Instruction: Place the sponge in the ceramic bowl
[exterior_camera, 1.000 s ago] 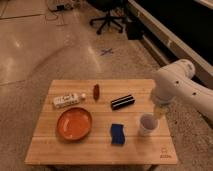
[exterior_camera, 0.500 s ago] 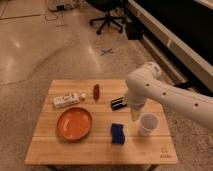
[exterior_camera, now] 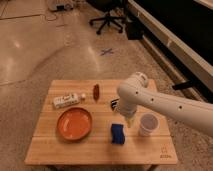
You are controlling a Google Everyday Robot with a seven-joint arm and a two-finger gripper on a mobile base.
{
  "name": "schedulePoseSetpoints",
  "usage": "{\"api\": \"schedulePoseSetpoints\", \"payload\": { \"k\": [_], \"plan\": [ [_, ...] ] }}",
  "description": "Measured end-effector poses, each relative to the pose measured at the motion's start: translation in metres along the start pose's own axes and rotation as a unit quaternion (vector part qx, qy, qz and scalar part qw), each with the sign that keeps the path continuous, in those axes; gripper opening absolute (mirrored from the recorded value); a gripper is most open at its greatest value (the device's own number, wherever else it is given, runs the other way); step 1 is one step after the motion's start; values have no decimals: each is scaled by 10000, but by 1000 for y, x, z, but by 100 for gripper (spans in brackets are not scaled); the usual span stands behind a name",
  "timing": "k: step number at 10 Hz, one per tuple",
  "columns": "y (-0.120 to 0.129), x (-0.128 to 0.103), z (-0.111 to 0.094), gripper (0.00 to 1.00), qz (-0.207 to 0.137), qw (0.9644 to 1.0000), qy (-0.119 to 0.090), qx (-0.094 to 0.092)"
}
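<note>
Compared with a second ago, the arm reaches further left over the counter [exterior_camera: 100,152]: it no longer stands above the white cup [exterior_camera: 148,124] but over the black ridged bar [exterior_camera: 114,104], most of which it hides. The sponge [exterior_camera: 118,134], the ceramic bowl [exterior_camera: 74,125] and the cup lie where they did. The gripper [exterior_camera: 130,119] points down at the end of the arm, just behind the sponge's right corner and between the sponge and the cup; whether its jaws are open or closed cannot be told. The sponge sits flat on the wood near the front edge, just right of the orange bowl and apart from it. A white bottle [exterior_camera: 67,100] lies on its side behind the bowl, with a reddish-brown oblong [exterior_camera: 96,91] beside it.
</note>
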Motion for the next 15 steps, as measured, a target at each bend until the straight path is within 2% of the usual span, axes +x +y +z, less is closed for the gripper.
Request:
{"api": "schedulePoseSetpoints", "payload": {
  "k": [2,4,5,8,12,15],
  "plan": [
    [-1,-1,18,65,-429,9990,-77,-11],
    [-1,-4,35,65,-869,9961,-155,-44],
    [-1,-5,45,65,-1164,9930,-191,-83],
    [0,-1,63,65,-1688,9853,-223,-151],
    [-5,6,78,65,-2128,9767,-174,-233],
    [-8,4,91,65,-2200,9748,-247,-267]
  ]
}}
